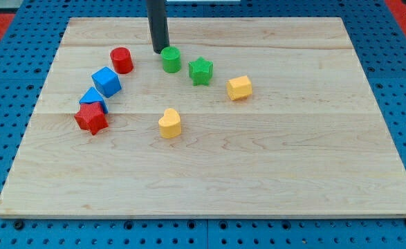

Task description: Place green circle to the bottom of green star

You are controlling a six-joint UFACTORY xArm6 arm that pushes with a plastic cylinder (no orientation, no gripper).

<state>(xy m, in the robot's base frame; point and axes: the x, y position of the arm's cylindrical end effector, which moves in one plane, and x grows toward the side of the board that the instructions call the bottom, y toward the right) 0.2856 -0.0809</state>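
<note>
Camera view looks down on a pale wooden desk (209, 166) resting on a blue pegboard (9, 83). The arm has no jaws to open or close; it ends in a dark rod, and my tip (160, 52) sits near the view's top, just beside the green circle (171, 60), at its upper-left edge and seemingly touching it. The green star (200, 71) lies just to the view's right of the green circle and slightly lower, a small gap between them. So the circle stands up and to the left of the star. Further right, near the star, is a yellow hexagon block (238, 88). A yellow heart-shaped block (169, 124) sits lower, toward the middle of the desk, well apart from the green pair. On the view's left, a red cylinder (122, 60) stands near the rod's left. Below it runs a diagonal line: a blue cube (106, 81), another blue block (93, 99) partly hidden, and a red star (91, 118) touching that blue block.
</note>
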